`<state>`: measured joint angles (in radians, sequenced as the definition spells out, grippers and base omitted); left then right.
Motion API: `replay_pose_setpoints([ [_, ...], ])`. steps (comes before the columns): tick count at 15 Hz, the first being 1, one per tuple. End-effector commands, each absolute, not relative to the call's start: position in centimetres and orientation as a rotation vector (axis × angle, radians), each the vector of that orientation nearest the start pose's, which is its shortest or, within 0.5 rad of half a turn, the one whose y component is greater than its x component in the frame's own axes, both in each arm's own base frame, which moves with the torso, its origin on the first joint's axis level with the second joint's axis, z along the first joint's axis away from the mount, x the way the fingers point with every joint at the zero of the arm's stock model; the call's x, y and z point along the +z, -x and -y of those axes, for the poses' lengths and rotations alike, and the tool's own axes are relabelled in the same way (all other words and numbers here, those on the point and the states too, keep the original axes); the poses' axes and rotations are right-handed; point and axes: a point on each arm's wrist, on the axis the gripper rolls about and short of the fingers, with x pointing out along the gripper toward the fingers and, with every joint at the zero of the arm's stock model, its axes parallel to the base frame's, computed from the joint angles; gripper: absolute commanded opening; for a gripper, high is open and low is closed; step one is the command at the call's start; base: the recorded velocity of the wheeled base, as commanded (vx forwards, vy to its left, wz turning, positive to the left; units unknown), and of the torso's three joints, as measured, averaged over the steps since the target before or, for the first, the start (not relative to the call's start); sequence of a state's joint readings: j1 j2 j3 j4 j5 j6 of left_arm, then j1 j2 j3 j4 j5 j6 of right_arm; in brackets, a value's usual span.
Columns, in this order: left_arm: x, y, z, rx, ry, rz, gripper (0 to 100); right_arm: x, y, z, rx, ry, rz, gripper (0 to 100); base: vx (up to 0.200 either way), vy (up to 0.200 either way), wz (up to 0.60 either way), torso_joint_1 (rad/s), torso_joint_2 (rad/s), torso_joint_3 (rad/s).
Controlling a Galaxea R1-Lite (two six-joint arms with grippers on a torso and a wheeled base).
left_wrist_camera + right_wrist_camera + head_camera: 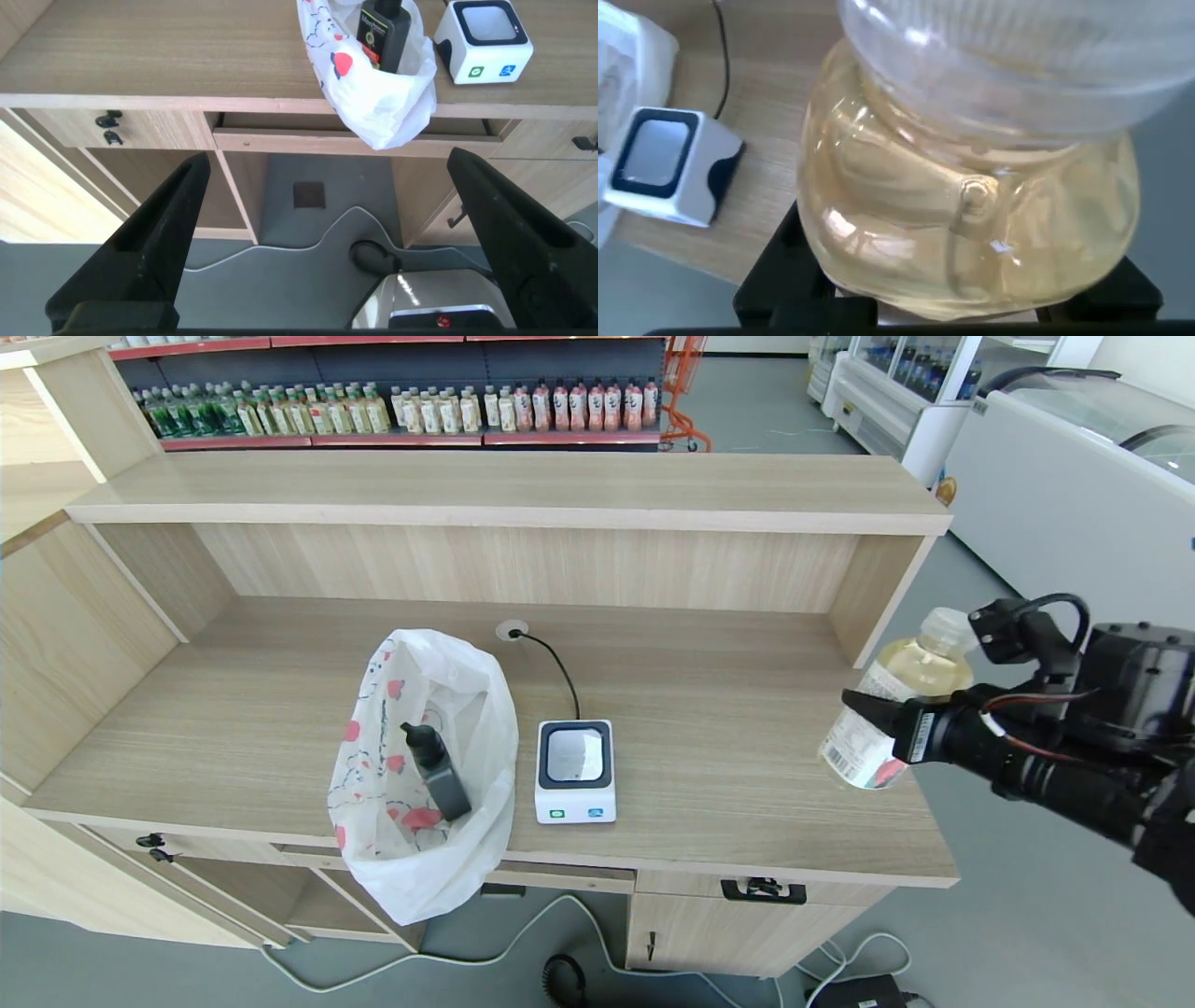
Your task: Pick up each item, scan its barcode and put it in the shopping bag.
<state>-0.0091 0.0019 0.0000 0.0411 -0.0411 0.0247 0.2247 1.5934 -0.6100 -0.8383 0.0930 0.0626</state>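
Observation:
My right gripper (887, 723) is shut on a clear bottle of pale yellow drink (896, 705), held tilted in the air beyond the counter's right end. Up close the bottle (971, 205) shows its cap end and yellow liquid. The white barcode scanner (575, 771) with a dark window sits near the counter's front edge, also seen as the scanner (663, 163) and the scanner (484, 39). Left of it stands the open white shopping bag (420, 775) with a dark bottle (436, 771) inside. My left gripper (327, 247) is open, held up in front of the counter.
The wooden counter (728, 747) has a raised back shelf and side walls. A black cable (553, 663) runs from the scanner to a hole in the counter. Drawers and cables lie below the front edge. Shop shelves and freezers stand behind.

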Motion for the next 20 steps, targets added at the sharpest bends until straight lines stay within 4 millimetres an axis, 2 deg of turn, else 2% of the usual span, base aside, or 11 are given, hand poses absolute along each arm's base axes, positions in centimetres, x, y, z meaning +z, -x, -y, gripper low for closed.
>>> replay_pose_setpoints([
  [1,7.1,2.3,0.1,-0.051,-0.024,-0.041,100,27.6,-18.8,-4.8,0.544,-0.25,-0.052,0,0.0,0.0,0.0,0.0,0.0,0.0],
  [3,7.1,2.3,0.1,-0.051,-0.024,-0.042,100,29.8,-16.1,-4.7,0.721,-0.288,-0.095,0,0.0,0.0,0.0,0.0,0.0,0.0],
  [8,7.1,2.3,0.1,-0.051,-0.024,-0.042,100,34.3,-12.3,-6.1,0.978,-0.404,-0.115,0,0.0,0.0,0.0,0.0,0.0,0.0],
  [12,7.1,2.3,0.1,-0.051,-0.024,-0.042,100,34.6,-10.2,-6.9,1.107,-0.405,-0.167,0,0.0,0.0,0.0,0.0,0.0,0.0],
  [20,7.1,2.3,0.1,-0.051,-0.024,-0.042,100,35.0,-8.4,-8.1,1.256,-0.393,-0.219,0,0.0,0.0,0.0,0.0,0.0,0.0],
])
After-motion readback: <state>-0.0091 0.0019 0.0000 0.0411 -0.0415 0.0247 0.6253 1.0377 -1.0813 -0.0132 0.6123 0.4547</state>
